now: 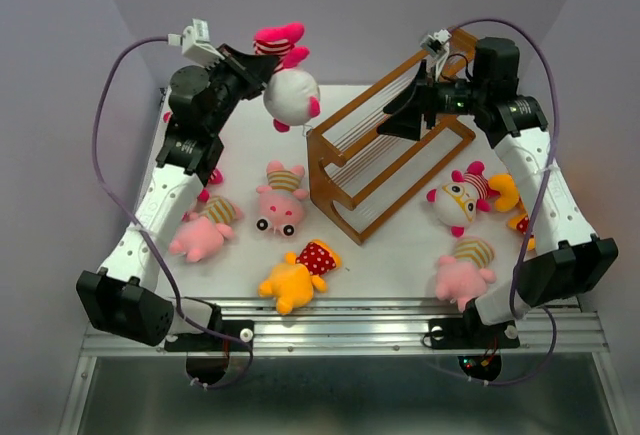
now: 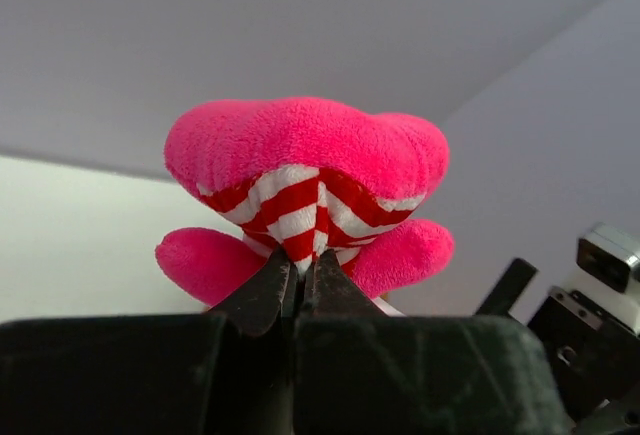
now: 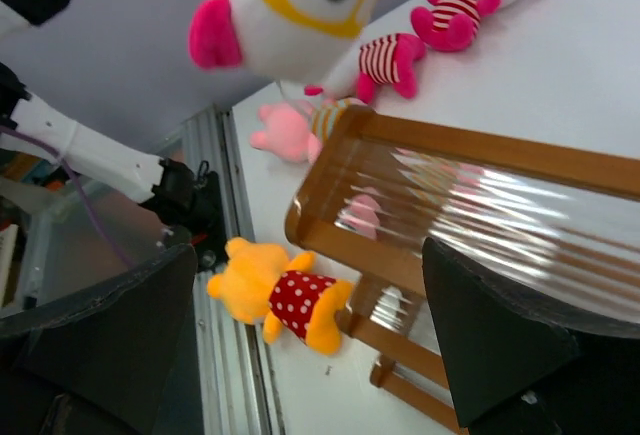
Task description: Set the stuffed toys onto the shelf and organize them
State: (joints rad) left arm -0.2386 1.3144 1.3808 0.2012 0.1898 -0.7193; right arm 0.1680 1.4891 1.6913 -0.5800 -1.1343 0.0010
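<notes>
Now: my left gripper (image 2: 305, 273) is clamped on the striped shirt of a pink, white-headed stuffed toy (image 1: 291, 93), which hangs head-down over the far edge of the table (image 1: 400, 247). My right gripper (image 1: 400, 115) has its jaws apart above the shelf (image 1: 372, 183).

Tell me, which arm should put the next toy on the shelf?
Right, probably, after taking the toy from the left. The left tool is shut on a pink striped toy, held up in the air beside the shelf. The right tool is open and empty above the shelf.
</notes>
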